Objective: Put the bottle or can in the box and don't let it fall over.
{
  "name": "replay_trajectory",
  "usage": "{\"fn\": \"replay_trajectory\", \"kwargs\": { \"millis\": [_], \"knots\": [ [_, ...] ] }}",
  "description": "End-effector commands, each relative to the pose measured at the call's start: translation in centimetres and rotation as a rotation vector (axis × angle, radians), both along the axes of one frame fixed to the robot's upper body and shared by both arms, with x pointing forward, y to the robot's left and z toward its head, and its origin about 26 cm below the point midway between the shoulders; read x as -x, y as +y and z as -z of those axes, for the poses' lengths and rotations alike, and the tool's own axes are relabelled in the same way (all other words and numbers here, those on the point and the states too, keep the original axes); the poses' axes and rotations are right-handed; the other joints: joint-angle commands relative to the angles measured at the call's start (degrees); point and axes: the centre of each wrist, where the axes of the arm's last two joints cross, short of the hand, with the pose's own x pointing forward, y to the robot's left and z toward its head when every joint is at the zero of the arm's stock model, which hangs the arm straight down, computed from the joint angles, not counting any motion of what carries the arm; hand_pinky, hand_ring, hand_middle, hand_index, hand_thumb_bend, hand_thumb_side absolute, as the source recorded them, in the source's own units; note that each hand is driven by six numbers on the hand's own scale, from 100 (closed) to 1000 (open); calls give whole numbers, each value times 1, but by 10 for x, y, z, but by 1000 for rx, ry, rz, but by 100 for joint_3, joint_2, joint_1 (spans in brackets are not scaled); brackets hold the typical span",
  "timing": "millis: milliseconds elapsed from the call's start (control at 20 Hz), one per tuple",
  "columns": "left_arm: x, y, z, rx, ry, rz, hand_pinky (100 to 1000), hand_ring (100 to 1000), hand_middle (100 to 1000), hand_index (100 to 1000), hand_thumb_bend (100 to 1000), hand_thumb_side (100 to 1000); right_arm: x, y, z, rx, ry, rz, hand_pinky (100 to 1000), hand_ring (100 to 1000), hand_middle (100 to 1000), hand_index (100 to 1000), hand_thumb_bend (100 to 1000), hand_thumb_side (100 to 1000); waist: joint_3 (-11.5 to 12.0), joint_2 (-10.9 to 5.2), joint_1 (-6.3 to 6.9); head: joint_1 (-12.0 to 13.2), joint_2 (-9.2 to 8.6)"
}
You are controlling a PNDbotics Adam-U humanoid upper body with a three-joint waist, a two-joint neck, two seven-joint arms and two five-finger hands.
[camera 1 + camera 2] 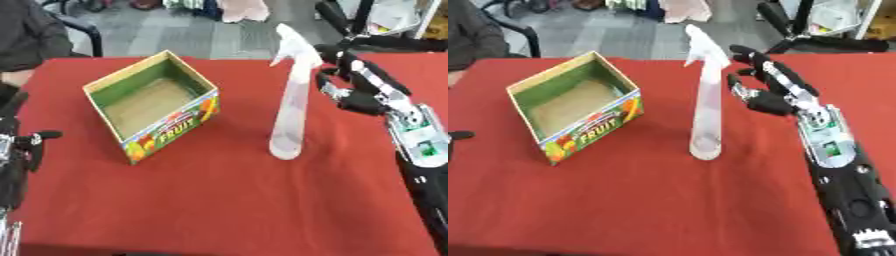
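1. One white spray bottle (706, 107) stands upright on the red counter (667, 200), its trigger head at the top pointing toward my left.
2. My right hand (765, 92) sits just beside the bottle's upper half, on its right side; the fingers are spread and only gently bent, grasping nothing, and I see a thin gap between them and the bottle.
3. My right forearm runs back from that hand toward the lower right corner.
4. Left of the bottle, a little apart from it, sits an open cardboard fruit box (153, 107) turned at an angle, with "FRUIT" printed on its near side.
5. The box's inner walls are green, and I see only its bare brown floor inside.
6. My left hand (24, 145) shows at the left edge; I cannot tell how its fingers are set.
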Motion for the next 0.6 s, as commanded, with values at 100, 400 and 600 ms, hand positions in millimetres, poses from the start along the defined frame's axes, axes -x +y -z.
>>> {"fn": "replay_trajectory", "kwargs": {
  "millis": [100,400,600],
  "knots": [
    [0,2,-7,-12,-22,1,677,100,1000,969,105,850,-4,4,-16,-2,-41,-2,897,1000,1000,1000,100,501,38,-64,9,-25,3],
    [0,2,-7,-10,-21,2,678,100,1000,969,105,850,-4,7,-18,-3,-40,-14,896,1000,1000,1000,100,502,84,-73,24,-30,15],
    [0,2,-7,-8,-21,3,678,100,1000,970,106,851,-4,9,-19,1,-39,-21,896,1000,1000,1000,100,498,95,-79,24,-39,11]
  ]
}}
